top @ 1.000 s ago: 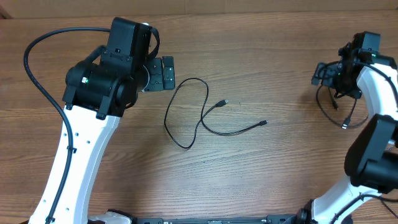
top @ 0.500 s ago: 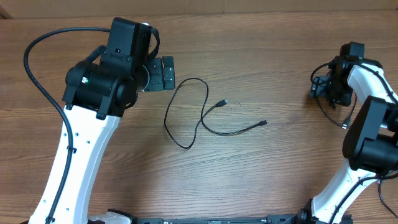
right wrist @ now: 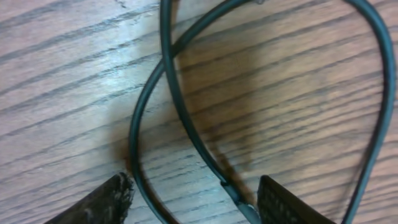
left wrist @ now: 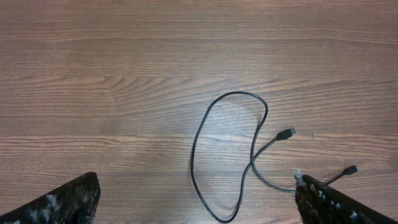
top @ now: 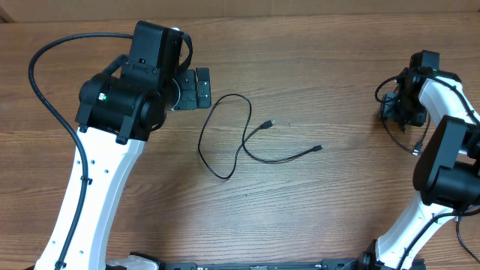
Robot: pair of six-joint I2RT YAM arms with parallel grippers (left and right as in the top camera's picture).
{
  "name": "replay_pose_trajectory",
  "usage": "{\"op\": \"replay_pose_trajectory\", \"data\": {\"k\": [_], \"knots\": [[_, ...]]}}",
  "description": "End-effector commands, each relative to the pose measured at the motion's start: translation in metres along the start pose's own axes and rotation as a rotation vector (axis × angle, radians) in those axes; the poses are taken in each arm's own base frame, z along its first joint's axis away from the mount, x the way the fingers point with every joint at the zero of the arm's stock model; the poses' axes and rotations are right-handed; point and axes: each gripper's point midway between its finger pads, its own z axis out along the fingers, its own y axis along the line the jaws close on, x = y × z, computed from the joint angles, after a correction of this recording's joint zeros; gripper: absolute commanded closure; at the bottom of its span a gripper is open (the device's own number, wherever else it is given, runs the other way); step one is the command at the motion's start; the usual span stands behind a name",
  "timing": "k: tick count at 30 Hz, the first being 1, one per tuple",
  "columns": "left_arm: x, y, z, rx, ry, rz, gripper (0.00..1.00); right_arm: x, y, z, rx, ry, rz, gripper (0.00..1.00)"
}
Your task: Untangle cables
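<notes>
One thin black cable (top: 225, 135) lies loose in a loop at the table's middle, with small plugs at its two ends; it also shows in the left wrist view (left wrist: 230, 155). My left gripper (top: 196, 88) is open and empty, hovering just up-left of that loop, its jaws (left wrist: 199, 205) spread wide. A second black cable (top: 415, 151) lies at the far right. My right gripper (top: 390, 105) is low over it. In the right wrist view its fingers (right wrist: 193, 199) stand apart with two strands of the cable (right wrist: 188, 127) on the wood between them.
The brown wooden table (top: 315, 60) fills the view. Thick black robot wiring (top: 45, 75) arcs off the left arm. The right arm's white links (top: 450, 187) stand along the right edge.
The right wrist has turned and dropped toward the table over its cable, mostly within the first half second. The left arm and the middle cable have not moved.
</notes>
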Motion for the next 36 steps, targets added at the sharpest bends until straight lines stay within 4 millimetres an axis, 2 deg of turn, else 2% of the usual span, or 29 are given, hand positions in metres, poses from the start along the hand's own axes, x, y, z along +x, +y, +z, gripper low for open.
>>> {"op": "replay_pose_trajectory", "data": {"k": [1,10,18,21,24,25,27,31,34,35,36], "knots": [[-0.003,-0.002,-0.004,0.012,-0.011,-0.016,0.00,0.004,-0.012,0.001,0.070,0.013,-0.007,0.33],[-0.003,-0.002,-0.004,0.012,-0.012,-0.016,0.00,0.009,-0.048,0.003,0.115,0.030,0.067,0.32],[-0.003,-0.002,-0.004,0.012,-0.011,-0.016,0.00,0.024,-0.105,0.014,0.135,0.054,0.235,0.33],[-0.003,-0.002,-0.004,0.012,-0.012,-0.016,0.00,0.037,-0.125,0.027,0.139,0.090,0.319,0.32],[-0.003,-0.002,-0.004,0.012,-0.012,-0.016,0.00,0.053,-0.144,0.040,0.152,0.129,0.414,0.26],[-0.003,-0.002,-0.004,0.012,-0.012,-0.016,0.00,0.059,-0.158,0.041,0.180,0.135,0.473,0.18],[-0.003,-0.002,-0.004,0.012,-0.011,-0.016,0.00,0.068,-0.175,0.040,0.221,0.141,0.543,0.14],[-0.003,-0.002,-0.004,0.012,-0.012,-0.016,0.00,0.094,-0.210,0.040,0.237,0.162,0.728,0.13],[-0.003,-0.002,-0.004,0.012,-0.012,-0.016,0.00,0.109,-0.222,0.044,0.111,0.163,0.853,0.13],[-0.003,-0.002,-0.004,0.012,-0.011,-0.016,0.00,0.109,-0.226,0.043,0.056,0.151,0.889,0.13],[-0.003,-0.002,-0.004,0.012,-0.012,-0.016,0.00,0.105,-0.226,0.042,0.015,0.133,0.898,0.09]]}}
